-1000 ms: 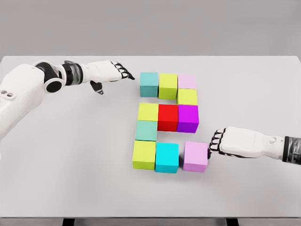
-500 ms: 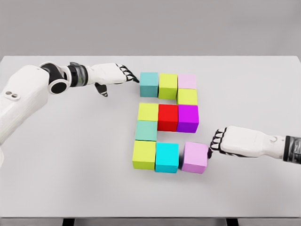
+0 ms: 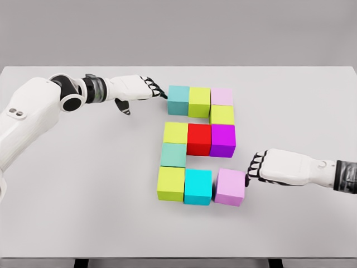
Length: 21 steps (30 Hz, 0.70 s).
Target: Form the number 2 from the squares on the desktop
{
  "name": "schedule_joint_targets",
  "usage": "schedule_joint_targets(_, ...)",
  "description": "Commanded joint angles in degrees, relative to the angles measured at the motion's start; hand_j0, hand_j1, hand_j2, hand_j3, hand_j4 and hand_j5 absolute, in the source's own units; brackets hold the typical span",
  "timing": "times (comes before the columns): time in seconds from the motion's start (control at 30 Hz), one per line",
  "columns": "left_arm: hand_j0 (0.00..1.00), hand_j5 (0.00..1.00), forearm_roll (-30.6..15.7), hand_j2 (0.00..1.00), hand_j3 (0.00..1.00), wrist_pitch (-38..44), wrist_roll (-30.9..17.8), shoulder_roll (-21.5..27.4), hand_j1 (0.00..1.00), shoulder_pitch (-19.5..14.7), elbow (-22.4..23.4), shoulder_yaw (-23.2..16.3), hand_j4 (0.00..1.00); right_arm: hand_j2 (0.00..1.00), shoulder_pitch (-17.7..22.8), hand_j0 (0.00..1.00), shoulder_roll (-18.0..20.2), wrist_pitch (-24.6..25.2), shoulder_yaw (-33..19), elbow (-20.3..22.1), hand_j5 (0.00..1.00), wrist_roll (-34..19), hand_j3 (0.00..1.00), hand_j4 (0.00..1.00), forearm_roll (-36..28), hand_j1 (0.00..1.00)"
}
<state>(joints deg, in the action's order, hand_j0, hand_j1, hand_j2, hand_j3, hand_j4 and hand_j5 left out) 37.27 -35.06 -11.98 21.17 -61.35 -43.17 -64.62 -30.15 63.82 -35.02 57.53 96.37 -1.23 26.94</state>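
Coloured cubes on the white table (image 3: 83, 195) form a 2. The top row is a teal cube (image 3: 178, 100), an olive cube (image 3: 199, 101) and a pale pink cube (image 3: 222, 96). A yellow cube (image 3: 222, 115) sits below the pink one. The middle row is yellow-green (image 3: 175, 133), red (image 3: 199, 139) and purple (image 3: 223, 139). A mint cube (image 3: 173, 155) sits below, then lime (image 3: 171, 183), cyan (image 3: 198, 186) and lilac (image 3: 231, 187). My left hand (image 3: 153, 89) touches the teal cube's left side with flat fingers. My right hand (image 3: 255, 167) presses the lilac cube's right side, fingers curled.
The table's front edge runs along the bottom of the view. Both arms lie low over the table, the left across the far left and the right across the near right.
The left hand has reached right until its fingertips meet the teal cube, which shifted slightly right against the olive one. The right hand nudged the lilac cube left toward the cyan cube.
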Motion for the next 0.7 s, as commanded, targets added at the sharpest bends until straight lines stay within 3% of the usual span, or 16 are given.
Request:
schedule_joint_targets(0.0,1.0,1.0,-0.27,1.0,1.0,0.06,0.03,0.1,1.0,0.0,0.28,0.37,1.0,0.54,0.0,0.54,-0.01,0.02,-0.05,1.1,0.54,-0.09,0.54,0.54,-0.48,0.54)
schedule_joint_targets(0.43,1.0,1.0,-0.97,1.0,1.0,0.06,0.12,3.79,1.0,-0.26,0.63,2.39,1.0,0.54,0.0,0.54,-0.01,0.02,-0.13,0.48,0.54,0.09,0.54,0.54,-0.3,0.54)
schedule_joint_targets(0.53,1.0,1.0,-0.97,1.0,1.0,0.06,0.2,4.4,1.0,0.17,0.63,4.14,1.0,0.54,0.0,0.54,0.08,0.02,-0.13,0.48,0.54,0.09,0.54,0.54,-0.3,0.54)
schedule_joint_targets(0.67,1.0,1.0,-0.36,1.0,1.0,0.06,0.2,7.13,1.0,3.16,0.46,8.62,1.0,0.54,0.0,0.54,-0.36,0.02,-0.13,0.57,0.54,0.0,0.54,0.54,-0.3,0.54)
